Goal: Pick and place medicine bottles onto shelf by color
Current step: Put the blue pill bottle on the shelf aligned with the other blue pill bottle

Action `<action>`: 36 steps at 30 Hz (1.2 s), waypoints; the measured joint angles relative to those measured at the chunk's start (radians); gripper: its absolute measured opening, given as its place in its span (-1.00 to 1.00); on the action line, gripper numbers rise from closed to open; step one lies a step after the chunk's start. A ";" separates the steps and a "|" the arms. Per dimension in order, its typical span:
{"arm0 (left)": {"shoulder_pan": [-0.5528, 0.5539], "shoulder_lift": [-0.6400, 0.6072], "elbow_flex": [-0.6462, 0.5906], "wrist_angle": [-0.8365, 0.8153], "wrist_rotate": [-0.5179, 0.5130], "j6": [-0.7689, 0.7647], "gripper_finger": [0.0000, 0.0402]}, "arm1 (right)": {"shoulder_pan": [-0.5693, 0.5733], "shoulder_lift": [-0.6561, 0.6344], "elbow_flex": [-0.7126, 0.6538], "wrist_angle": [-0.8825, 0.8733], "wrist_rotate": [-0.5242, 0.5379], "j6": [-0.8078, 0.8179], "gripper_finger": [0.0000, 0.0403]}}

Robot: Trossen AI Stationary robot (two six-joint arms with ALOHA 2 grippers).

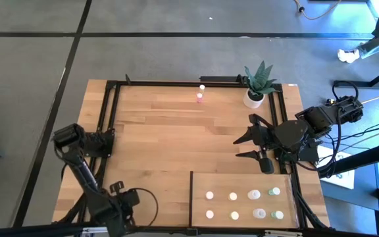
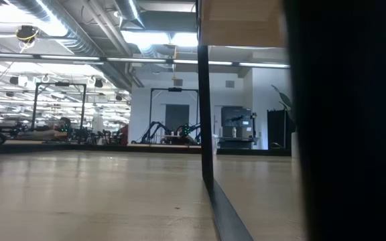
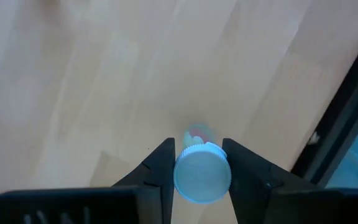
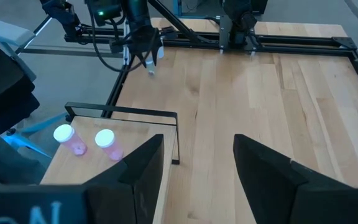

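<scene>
Planked tabletop [image 1: 163, 131] carries the shelf [image 1: 242, 181] holding eight medicine bottles [image 1: 233, 196]; two [image 1: 201, 97] wait at the far edge; left gripper [image 3: 202, 171] pinches another bottle [image 3: 202, 173]; right gripper [image 4: 197, 158] hovers spread, empty.

Eight bottles [image 1: 232, 196] stand on the shelf [image 1: 199, 184] at the tabletop's [image 1: 163, 125] near right corner — a plant [image 1: 258, 82] and two bottles [image 1: 201, 92] at its far edge.

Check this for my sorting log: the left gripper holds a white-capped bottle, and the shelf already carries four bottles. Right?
Not quite. The left gripper does hold a white-capped bottle, but the shelf carries eight bottles, in two rows of four, as the high view shows.
</scene>
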 joint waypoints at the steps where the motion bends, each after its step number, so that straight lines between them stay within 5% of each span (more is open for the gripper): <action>1: 0.012 -0.007 0.000 0.000 -0.001 0.020 -0.48 | 0.000 0.000 0.000 0.000 0.000 0.000 -0.03; 17: 0.313 -0.210 0.001 -0.083 -0.054 0.371 -0.48 | 0.000 0.000 0.000 0.000 0.000 -0.019 -0.03; 36: 0.876 -0.212 0.010 0.088 0.000 1.095 -0.48 | 0.000 0.000 0.000 -0.002 -0.083 -0.055 -0.03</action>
